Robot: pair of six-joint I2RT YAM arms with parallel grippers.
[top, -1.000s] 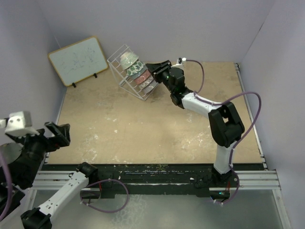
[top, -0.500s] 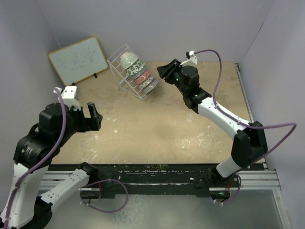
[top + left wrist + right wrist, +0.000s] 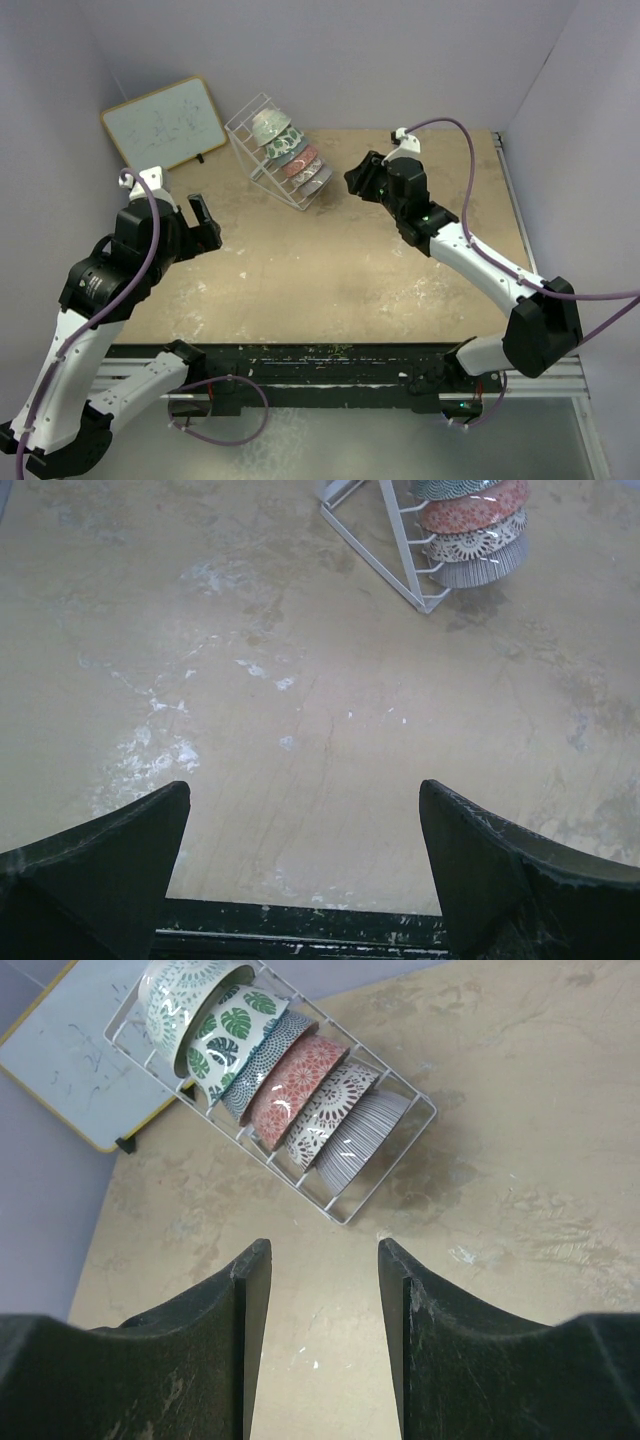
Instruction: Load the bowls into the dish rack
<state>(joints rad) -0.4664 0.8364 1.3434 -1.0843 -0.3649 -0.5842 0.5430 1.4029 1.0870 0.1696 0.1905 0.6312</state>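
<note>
Six patterned bowls (image 3: 300,1085) stand edgewise in white dish rack (image 3: 392,1165)

My right gripper (image 3: 356,177), close against the dish rack (image 3: 262,150) a second ago, now sits drawn back from it, its arm stretched out to the right. My left gripper (image 3: 205,222) has swung in from beyond the near-left corner of the table (image 3: 330,260) and hovers over its left side.

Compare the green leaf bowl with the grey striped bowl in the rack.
The leaf bowl bears large green leaves on white; the striped bowl bears fine grey lines. The leaf bowl sits second from the whiteboard end of the dish rack; the striped bowl is last at the opposite end. Both stand on edge, tilted the same way.
</note>
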